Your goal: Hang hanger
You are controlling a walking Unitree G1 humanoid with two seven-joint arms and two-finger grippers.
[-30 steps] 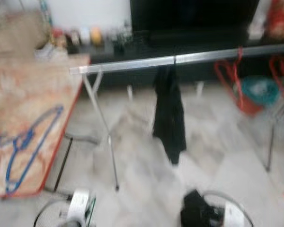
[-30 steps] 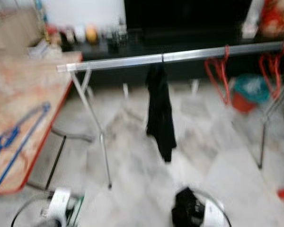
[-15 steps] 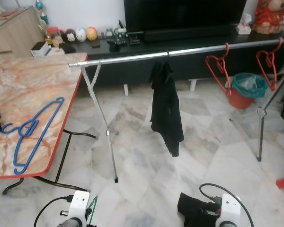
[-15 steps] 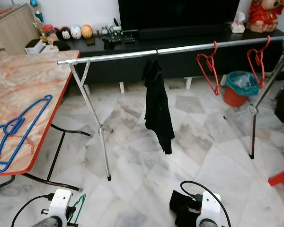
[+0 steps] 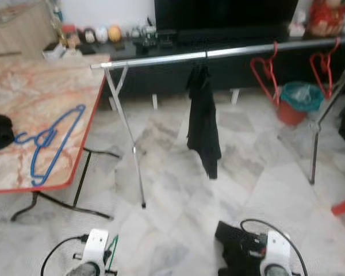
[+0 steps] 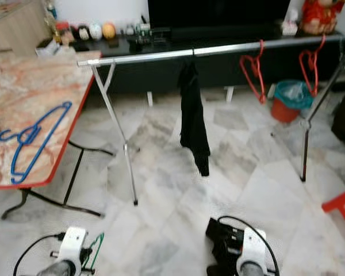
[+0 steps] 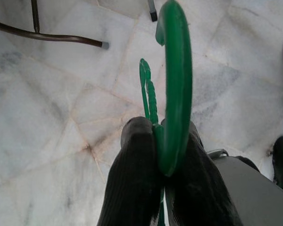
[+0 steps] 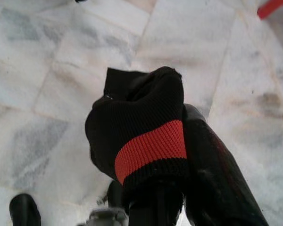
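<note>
Head views
Silver metal clothes rail [image 5: 161,58]: runs across the room on thin crossed legs, in front of a long black TV cabinet [image 5: 241,43].
Black garment [image 5: 204,123]: hangs from the rail near its middle, its lower end clear of the floor.
Two red plastic hangers [image 6: 254,68]: hooked on the rail toward the robot's right, apart from each other.
Teal bin with a red base [image 5: 299,99]: on the floor behind the rail, near the red hangers.
Marble-patterned table with a red edge [image 5: 29,92]: at the robot's left, on black curved legs.
Blue plastic hanger [image 5: 53,141]: lies flat on that table, near the red edge.
Grey-veined marble tile floor [image 6: 172,201]: under everything.
Left gripper [image 5: 106,256]: low at the bottom of the view, a slim green hanger beside the white wrist housing.
Right gripper [image 6: 224,244]: low at the bottom, with dark cloth bunched at it.

Left wrist view
Green plastic hanger [image 7: 172,89]: its thick hook curves up from between the two black fingers [image 7: 134,179], which are clamped on it; a thinner ribbed green part stands just beside the hook. Floor tiles lie beyond.

Right wrist view
Black knitted cloth with a red band [image 8: 146,132]: draped over and pinched at the black fingers [image 8: 212,165], above the floor tiles.
</note>
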